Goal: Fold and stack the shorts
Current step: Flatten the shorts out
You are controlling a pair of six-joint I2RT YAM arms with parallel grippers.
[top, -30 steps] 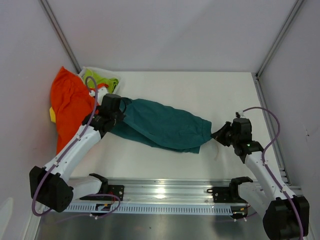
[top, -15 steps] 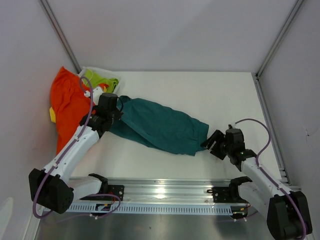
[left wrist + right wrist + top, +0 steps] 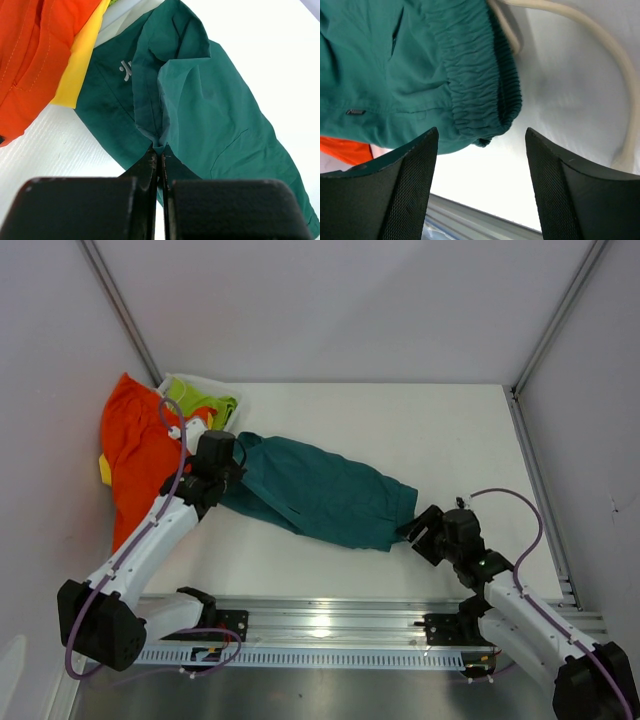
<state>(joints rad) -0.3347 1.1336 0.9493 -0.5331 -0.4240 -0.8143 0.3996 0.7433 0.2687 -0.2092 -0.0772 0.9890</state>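
The soft teal cloth shorts (image 3: 320,495) lie spread out on the white worktop (image 3: 430,430). They run slantwise from the back left toward the front right. The left jaws are squeezed tight shut on a pinch of the teal cloth (image 3: 165,107) at the left end, and the cloth bunches up into folds there. The right jaws stand wide open and hold nothing. The stretchy waistband (image 3: 475,75) lies just in front of them, and a white drawstring (image 3: 600,45) curls on the worktop beside it. To the far left sit bright orange shorts (image 3: 135,455), yellow shorts (image 3: 104,468) and lime-green shorts (image 3: 200,400), heaped by the wall.
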